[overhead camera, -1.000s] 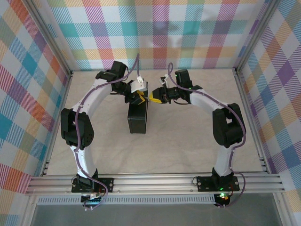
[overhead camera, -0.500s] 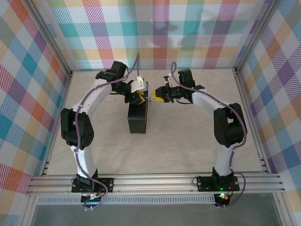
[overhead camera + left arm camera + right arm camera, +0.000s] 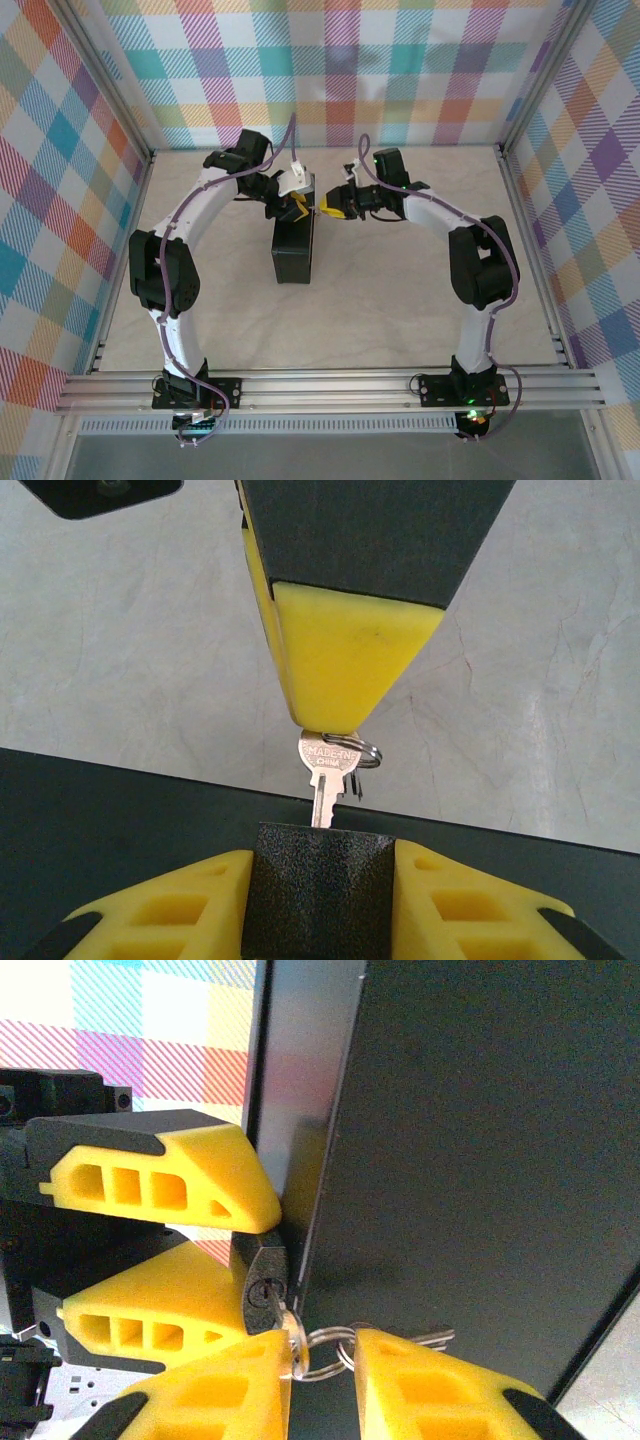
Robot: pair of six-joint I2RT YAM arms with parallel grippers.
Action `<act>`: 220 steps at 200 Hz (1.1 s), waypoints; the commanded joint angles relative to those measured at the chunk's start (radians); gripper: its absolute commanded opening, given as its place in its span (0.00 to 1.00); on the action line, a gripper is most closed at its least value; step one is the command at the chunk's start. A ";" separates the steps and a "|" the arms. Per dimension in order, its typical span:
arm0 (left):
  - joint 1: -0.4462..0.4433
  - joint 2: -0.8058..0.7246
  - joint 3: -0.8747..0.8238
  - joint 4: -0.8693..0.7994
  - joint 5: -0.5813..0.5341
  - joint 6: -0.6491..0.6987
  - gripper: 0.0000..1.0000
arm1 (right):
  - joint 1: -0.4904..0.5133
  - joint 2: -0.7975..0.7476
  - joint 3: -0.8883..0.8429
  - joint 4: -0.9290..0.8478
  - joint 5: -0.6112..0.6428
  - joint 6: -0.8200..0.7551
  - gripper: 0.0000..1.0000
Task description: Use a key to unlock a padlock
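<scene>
The small dark padlock (image 3: 320,895) sits between the yellow fingers of my left gripper (image 3: 320,852), which is shut on its body. The silvery key (image 3: 326,765) stands with its blade in the padlock's keyhole. A yellow finger (image 3: 345,660) of my right gripper covers the top of the key's head. In the right wrist view the padlock (image 3: 260,1275) is clamped at the box's edge, and the key (image 3: 290,1335) runs from its keyhole back into my right gripper (image 3: 325,1342), shut on the key's head and ring. From above, both grippers (image 3: 297,205) (image 3: 325,208) meet tip to tip.
The black-sided box (image 3: 292,255) lies on the table just beneath the grippers, its dark wall (image 3: 480,1160) close beside the padlock. A key ring (image 3: 335,1360) with a second key (image 3: 430,1337) hangs between my right fingers. Plaid walls enclose the table.
The right gripper drew back slightly to the right half a second ago and is now back against the left gripper. The left arm has held still.
</scene>
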 commanded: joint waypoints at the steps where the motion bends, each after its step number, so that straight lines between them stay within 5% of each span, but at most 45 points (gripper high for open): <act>1: 0.004 0.033 -0.010 -0.013 -0.020 -0.004 0.33 | 0.016 0.015 0.030 0.027 -0.019 0.005 0.22; 74: -0.011 0.028 -0.016 -0.025 -0.010 0.004 0.27 | 0.033 0.022 0.030 0.119 -0.041 0.087 0.03; 124: -0.026 0.029 -0.016 -0.009 0.010 -0.007 0.24 | 0.080 0.055 0.102 0.089 -0.058 0.106 0.02; 164: -0.055 0.029 -0.023 -0.017 0.032 0.010 0.24 | 0.086 0.072 0.083 0.268 -0.094 0.262 0.02; 220: -0.042 0.033 -0.026 0.004 -0.016 -0.035 0.21 | 0.004 -0.017 0.069 -0.033 -0.070 -0.009 0.22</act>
